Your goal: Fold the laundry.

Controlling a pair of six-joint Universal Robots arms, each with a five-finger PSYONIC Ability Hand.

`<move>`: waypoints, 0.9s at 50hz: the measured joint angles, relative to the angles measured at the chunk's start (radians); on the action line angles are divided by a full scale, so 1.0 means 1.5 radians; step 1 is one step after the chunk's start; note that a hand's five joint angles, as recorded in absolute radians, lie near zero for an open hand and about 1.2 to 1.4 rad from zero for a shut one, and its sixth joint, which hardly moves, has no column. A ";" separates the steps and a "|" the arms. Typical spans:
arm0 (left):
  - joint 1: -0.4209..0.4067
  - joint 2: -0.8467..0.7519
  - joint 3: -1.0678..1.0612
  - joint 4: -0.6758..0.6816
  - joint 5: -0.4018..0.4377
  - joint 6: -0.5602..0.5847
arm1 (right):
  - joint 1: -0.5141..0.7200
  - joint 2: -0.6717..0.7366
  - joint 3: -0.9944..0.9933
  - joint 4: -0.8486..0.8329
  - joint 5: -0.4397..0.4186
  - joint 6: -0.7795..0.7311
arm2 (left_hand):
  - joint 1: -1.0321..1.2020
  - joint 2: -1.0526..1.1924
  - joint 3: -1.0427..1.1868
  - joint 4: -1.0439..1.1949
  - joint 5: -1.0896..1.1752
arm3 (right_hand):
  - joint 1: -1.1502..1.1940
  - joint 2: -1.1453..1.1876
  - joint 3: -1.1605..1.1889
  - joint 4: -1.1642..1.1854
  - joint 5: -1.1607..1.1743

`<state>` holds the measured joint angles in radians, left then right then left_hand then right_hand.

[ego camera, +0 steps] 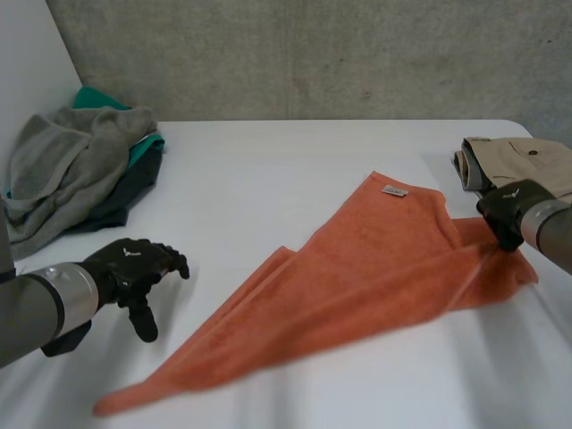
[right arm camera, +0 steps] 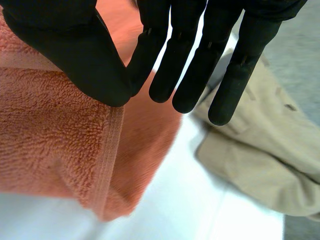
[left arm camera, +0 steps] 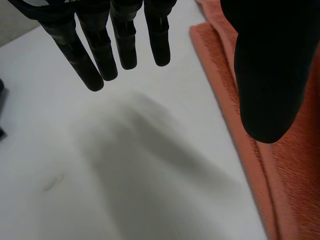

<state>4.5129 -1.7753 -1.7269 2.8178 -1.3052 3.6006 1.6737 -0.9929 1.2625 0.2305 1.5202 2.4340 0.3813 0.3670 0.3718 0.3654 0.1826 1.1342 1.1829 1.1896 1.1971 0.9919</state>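
Observation:
An orange towel (ego camera: 375, 268) lies stretched slantwise across the white table (ego camera: 268, 170), with a white tag (ego camera: 394, 190) near its far corner. My right hand (ego camera: 509, 207) is at the towel's right corner, thumb and fingers pinched on the cloth. The right wrist view shows my right hand (right arm camera: 75, 50) with its thumb pressed against a finger over the towel (right arm camera: 50, 140) and its hem. My left hand (ego camera: 134, 264) hovers open over bare table, left of the towel's near edge. Seen from the left wrist, my left hand (left arm camera: 100, 50) has straight fingers, and the towel's edge (left arm camera: 295, 175) lies under its thumb.
A pile of laundry sits at the far left: a grey towel (ego camera: 71, 161) over a teal garment (ego camera: 94, 98) and a dark one (ego camera: 134, 188). Folded beige trousers (ego camera: 523, 161) lie at the far right, just behind my right hand, beside the towel's corner (right arm camera: 260, 160). A concrete wall stands behind the table.

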 measured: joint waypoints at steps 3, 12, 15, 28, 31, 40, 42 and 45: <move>-0.010 0.010 -0.009 -0.006 -0.006 0.000 | 0.007 0.007 -0.016 -0.011 0.017 0.016 | 0.000 -0.001 0.000 -0.001 -0.001 | 0.000 0.000 0.000 0.000 0.000; -0.062 0.051 -0.037 -0.045 -0.039 0.001 | 0.043 0.044 -0.060 -0.025 0.041 0.030 | -0.016 -0.016 -0.015 -0.016 -0.016 | 0.000 0.000 0.000 0.000 0.000; -0.075 0.051 -0.042 -0.050 -0.063 0.003 | 0.049 0.048 -0.061 -0.025 0.045 0.033 | -0.016 -0.016 -0.015 -0.016 -0.016 | 0.000 0.000 0.000 0.000 0.000; -0.093 -0.016 -0.043 -0.004 -0.161 0.016 | 0.032 0.030 -0.020 -0.034 0.032 0.053 | 0.006 0.016 0.014 0.017 0.024 | 0.000 0.000 0.000 0.000 0.000; -0.110 -0.048 -0.042 0.006 -0.182 0.019 | 0.023 0.024 -0.009 -0.040 0.025 0.054 | 0.044 0.054 0.049 0.055 0.061 | 0.000 0.000 0.000 0.000 0.000; -0.146 -0.094 -0.034 0.067 -0.245 0.030 | 0.017 0.008 0.006 -0.043 0.016 0.054 | 0.517 0.548 0.536 0.548 0.524 | 0.000 0.000 0.000 0.000 0.000; -0.150 -0.095 -0.027 0.081 -0.257 0.033 | 0.018 0.005 0.007 -0.044 0.014 0.055 | 0.517 0.550 0.539 0.550 0.524 | 0.000 0.000 0.000 0.000 0.000; -0.157 -0.082 0.007 0.118 -0.281 0.039 | 0.026 -0.004 0.002 -0.048 0.011 0.055 | 0.517 0.551 0.539 0.552 0.524 | 0.000 0.000 0.000 0.000 0.000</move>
<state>4.2777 -1.8981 -1.7164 2.9952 -1.7267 3.6596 1.7127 -0.9994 1.2650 0.1588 1.5360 2.5167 1.1565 1.1932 1.1810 1.1931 0.9694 1.1342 1.1828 1.1897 1.1974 0.9920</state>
